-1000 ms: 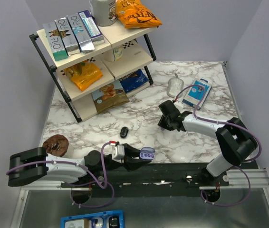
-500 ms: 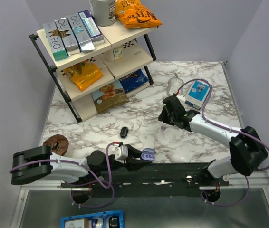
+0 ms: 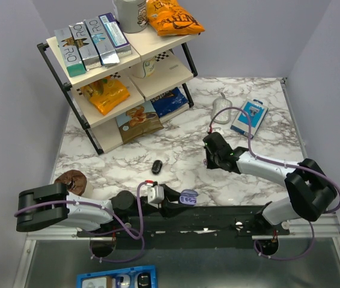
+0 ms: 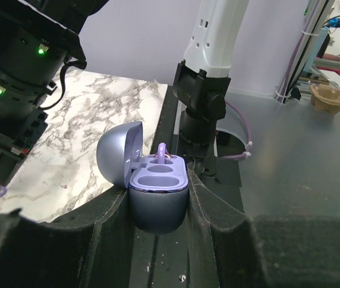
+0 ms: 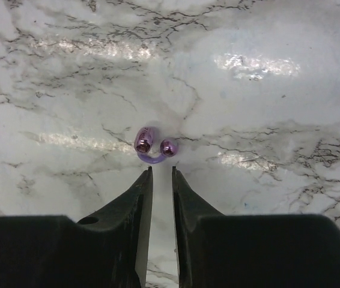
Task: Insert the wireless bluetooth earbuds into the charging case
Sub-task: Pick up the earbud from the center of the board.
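Your loose earbud [image 5: 152,149], a purple one, lies on the marble table [image 5: 278,120] at the centre of the right wrist view. It is just beyond your right gripper [image 5: 161,171] and not touching it; those jaws stand a narrow gap apart with nothing between them. The other earbud [image 4: 163,151] stands in the far socket of the charging case [image 4: 157,192], mid-frame in the left wrist view, with the lid [image 4: 117,157] swung open to the left. Your left gripper [image 3: 178,198] is clamped on the case body. A small black object [image 3: 157,166] lies left of centre in the top view.
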{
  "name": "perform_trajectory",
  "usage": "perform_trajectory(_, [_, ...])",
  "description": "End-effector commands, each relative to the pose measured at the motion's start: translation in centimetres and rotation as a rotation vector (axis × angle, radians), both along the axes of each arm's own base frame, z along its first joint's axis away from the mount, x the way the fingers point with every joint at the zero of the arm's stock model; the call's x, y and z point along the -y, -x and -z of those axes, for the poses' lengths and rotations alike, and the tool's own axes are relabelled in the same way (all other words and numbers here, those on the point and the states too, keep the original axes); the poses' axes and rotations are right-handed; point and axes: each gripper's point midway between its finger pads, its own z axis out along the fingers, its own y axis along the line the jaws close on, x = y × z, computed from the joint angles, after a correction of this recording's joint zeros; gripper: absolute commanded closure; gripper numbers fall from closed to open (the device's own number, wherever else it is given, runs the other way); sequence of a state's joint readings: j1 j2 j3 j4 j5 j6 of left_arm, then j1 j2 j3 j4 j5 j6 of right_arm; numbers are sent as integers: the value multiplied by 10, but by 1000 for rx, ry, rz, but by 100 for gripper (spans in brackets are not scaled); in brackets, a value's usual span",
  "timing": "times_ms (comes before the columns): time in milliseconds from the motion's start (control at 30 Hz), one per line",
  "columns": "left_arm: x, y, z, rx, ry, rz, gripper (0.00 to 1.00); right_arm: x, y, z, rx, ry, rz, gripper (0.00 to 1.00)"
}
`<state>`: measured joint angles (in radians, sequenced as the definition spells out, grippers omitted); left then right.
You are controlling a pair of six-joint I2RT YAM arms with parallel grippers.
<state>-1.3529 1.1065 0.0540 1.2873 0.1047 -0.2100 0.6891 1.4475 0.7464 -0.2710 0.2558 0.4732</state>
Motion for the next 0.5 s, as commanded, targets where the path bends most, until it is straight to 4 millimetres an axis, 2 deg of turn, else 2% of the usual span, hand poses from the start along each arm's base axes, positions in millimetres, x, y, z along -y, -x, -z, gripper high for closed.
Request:
perform_trajectory(0, [-12,6,10,8,1,7,100,-14,-3,-3,19,16,-83,69])
perform_trajectory(233, [-14,4,15,4,-12,-9,100,-21,2,7,9,32,-123,66])
perform_trajectory(467, [-13,4,14,6,-11,-9,100,-25,-5,1,44,52,-142,66])
